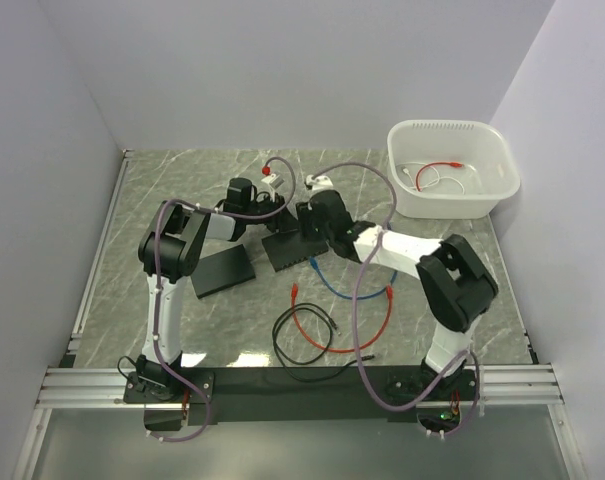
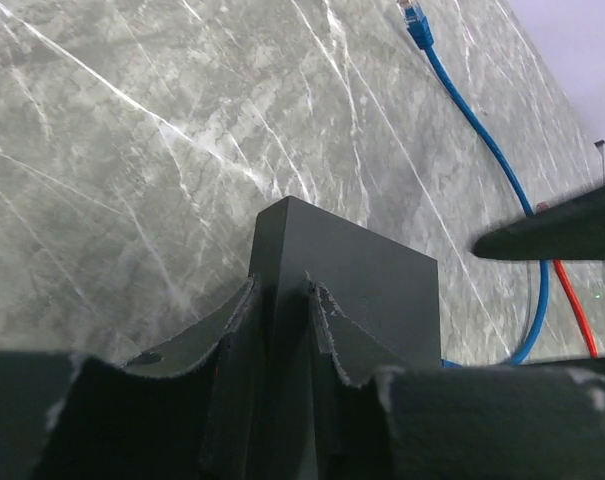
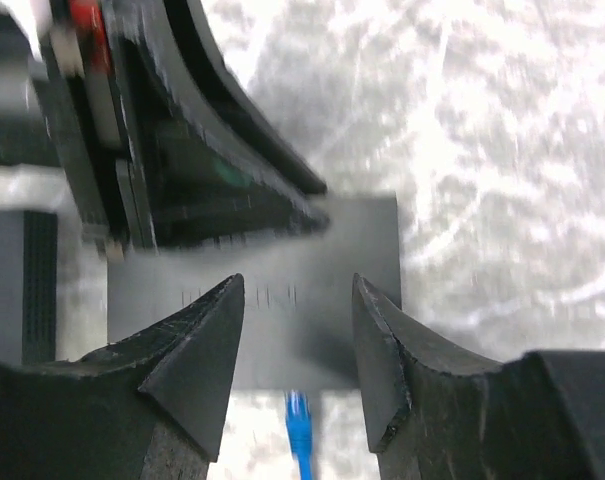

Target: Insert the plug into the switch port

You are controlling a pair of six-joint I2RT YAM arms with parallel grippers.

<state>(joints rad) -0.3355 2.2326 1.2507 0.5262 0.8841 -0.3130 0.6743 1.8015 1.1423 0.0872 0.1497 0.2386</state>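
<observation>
Two risks: the blue plug (image 3: 297, 415) meets the near edge of the flat dark switch (image 3: 367, 240), seating unconfirmed, so drag from the cable (image 2: 482, 128) could back it out. Above it your right end effector (image 3: 298, 292) hangs wide open, empty. Beyond, your left end effector (image 2: 282, 290) is clamped on the switch's thin edge; slip there would let it pivot.

R pincer (image 3: 297, 300) spread wide at bottom, over dark switch (image 3: 367, 235) mid-frame. Blue plug (image 3: 298, 418) meets its lower edge. L pincer (image 3: 182, 120) upper left; marble tabletop (image 3: 502, 150) upper rt.
</observation>
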